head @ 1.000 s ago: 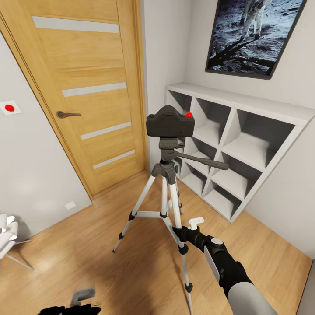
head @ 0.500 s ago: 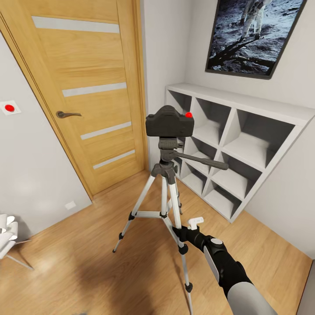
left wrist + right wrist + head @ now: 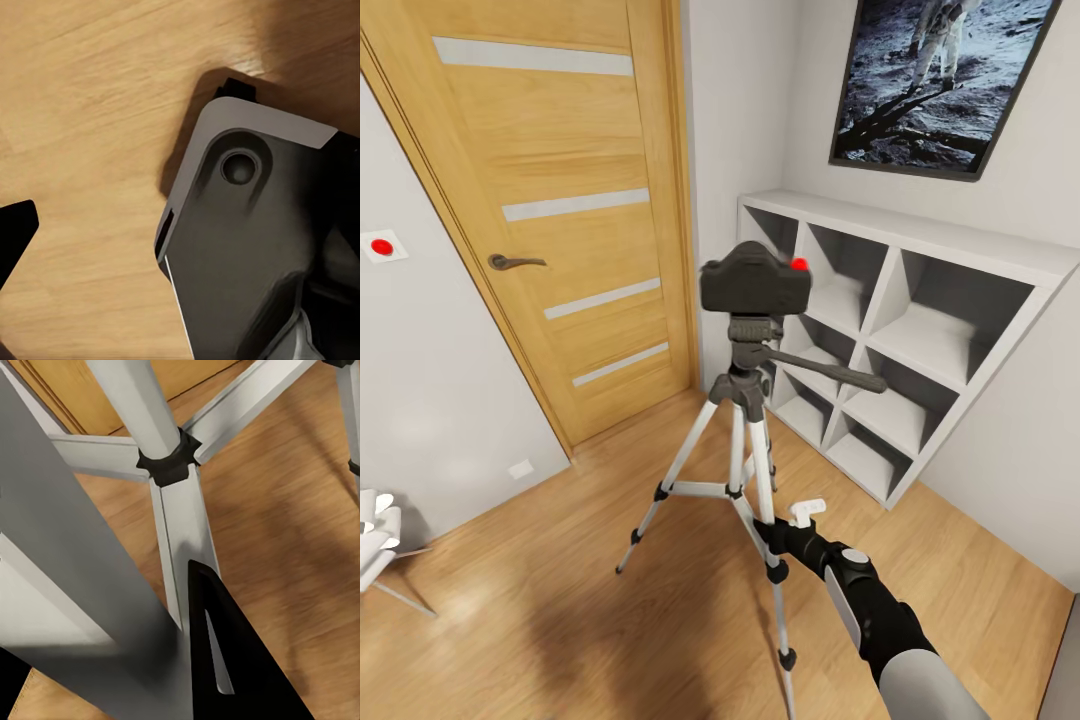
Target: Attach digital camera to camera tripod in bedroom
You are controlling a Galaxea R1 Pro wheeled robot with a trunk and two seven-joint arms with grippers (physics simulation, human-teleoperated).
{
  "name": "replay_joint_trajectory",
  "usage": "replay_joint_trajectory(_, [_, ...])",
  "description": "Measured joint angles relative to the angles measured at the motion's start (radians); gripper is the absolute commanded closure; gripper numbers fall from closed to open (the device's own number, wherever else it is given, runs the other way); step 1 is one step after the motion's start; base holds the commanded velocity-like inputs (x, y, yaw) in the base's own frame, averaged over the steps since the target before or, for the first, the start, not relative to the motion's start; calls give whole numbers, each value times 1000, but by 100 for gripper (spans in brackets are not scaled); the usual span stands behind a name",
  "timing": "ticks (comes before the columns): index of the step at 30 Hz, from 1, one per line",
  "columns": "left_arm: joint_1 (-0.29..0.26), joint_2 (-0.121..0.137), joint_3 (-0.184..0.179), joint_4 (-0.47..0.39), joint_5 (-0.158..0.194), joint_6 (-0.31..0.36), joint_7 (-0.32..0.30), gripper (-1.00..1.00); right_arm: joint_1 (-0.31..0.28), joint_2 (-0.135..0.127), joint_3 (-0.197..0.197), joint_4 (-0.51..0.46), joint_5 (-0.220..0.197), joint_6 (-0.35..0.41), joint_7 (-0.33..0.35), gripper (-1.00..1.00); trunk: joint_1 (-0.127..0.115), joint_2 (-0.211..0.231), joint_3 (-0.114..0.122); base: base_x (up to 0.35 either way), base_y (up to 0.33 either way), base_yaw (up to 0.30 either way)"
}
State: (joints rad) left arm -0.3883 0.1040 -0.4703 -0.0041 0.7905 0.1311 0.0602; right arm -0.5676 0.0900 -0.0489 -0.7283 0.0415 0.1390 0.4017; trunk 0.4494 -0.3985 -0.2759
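In the bedroom, the digital camera (image 3: 755,281) sits on the head of the camera tripod (image 3: 738,440), its red dot at the upper corner nearest the white cube shelves (image 3: 890,340). The tripod stands on the wood plank floor (image 3: 560,600) between the wooden door (image 3: 560,200) and the shelves, its pan handle pointing toward the shelves. My right gripper (image 3: 797,522) reaches in low, well below the camera, at the tripod's near leg (image 3: 765,540), beside the leg braces. In my right wrist view a dark fingertip (image 3: 225,652) lies against a silver leg (image 3: 184,555) just under the black brace joint (image 3: 169,461); whether I am clamped on that leg or merely touching it, I cannot tell. My left wrist view looks down on the floor and a grey housing (image 3: 247,247); a black fingertip (image 3: 15,232) shows at the edge, its grip state unreadable. An astronaut poster (image 3: 945,80) hangs above the shelves.
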Motion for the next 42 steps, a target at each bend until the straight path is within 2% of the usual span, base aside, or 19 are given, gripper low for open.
replay_joint_trajectory(4, [1,0,0,0,0,-2,0,-100,0,-1,1,0,-8,-1,-1,100,0,0,0,0,0,0])
replay_joint_trajectory(10, [3,0,0,0,-2,-16,0,-100,1,-8,-1,-3,-53,-7,-10,100,0,0,0,0,0,0])
replay_joint_trajectory(16, [4,0,0,0,-1,-45,0,-100,1,-9,-2,-4,-72,-9,-15,100,0,0,0,0,0,0])
replay_joint_trajectory(17, [4,0,0,0,-1,-49,0,-100,1,-9,-2,-4,-74,-9,-16,-100,0,0,0,0,0,0])
replay_joint_trajectory(25, [4,0,0,0,-1,-80,0,-100,2,-8,-3,15,-34,3,-18,-100,0,0,0,0,0,0])
replay_joint_trajectory(42, [4,0,0,0,-2,-83,0,-100,2,-10,-2,15,53,14,-24,-100,0,0,0,0,0,0])
